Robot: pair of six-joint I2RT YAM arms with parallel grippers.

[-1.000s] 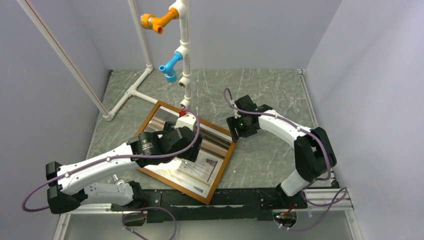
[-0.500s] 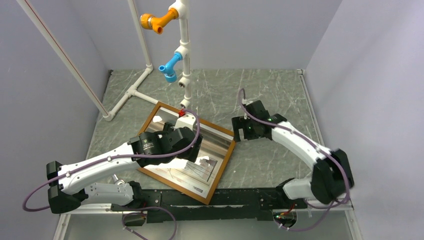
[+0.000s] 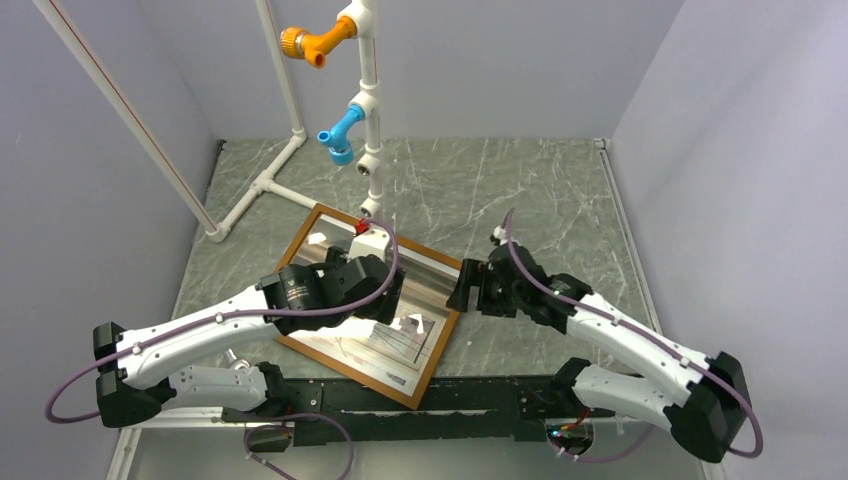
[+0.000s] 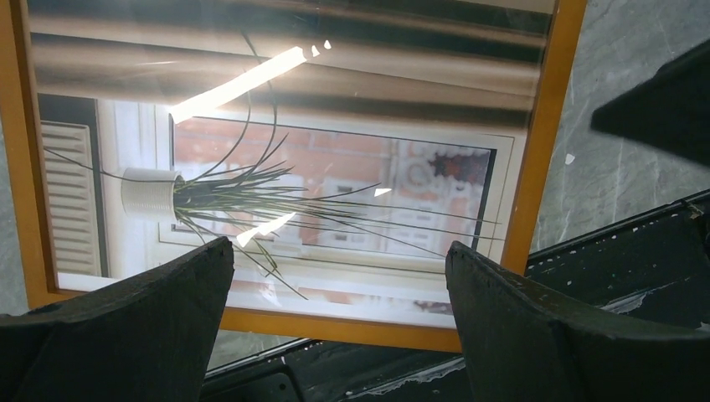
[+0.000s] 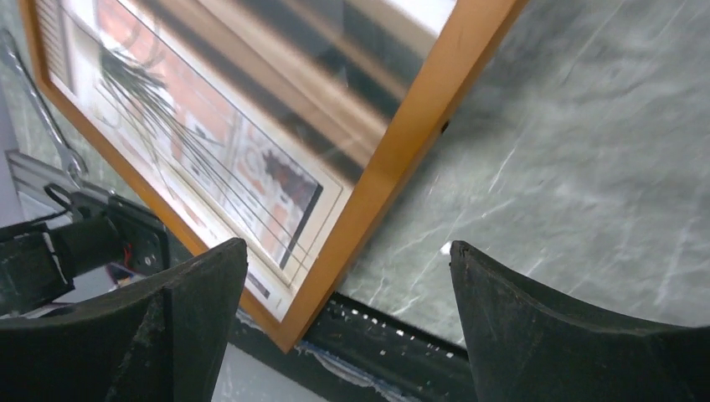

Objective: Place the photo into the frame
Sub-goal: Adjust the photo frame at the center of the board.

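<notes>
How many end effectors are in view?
2. The left end effector hangs open over the photo in the frame; the right end effector, open too, is at the frame's right edge.

The frame (image 3: 432,362) lies on the green marbled table (image 3: 560,190), turned like a diamond. My left gripper (image 3: 383,300) hangs over its middle, and the photo (image 3: 395,345) shows through the glass toward 5 o'clock. My right gripper (image 3: 466,290) sits at the frame's 3 o'clock corner, perhaps touching it. At 12 o'clock stands a white pipe rack (image 3: 368,100) with orange and blue fittings.
</notes>
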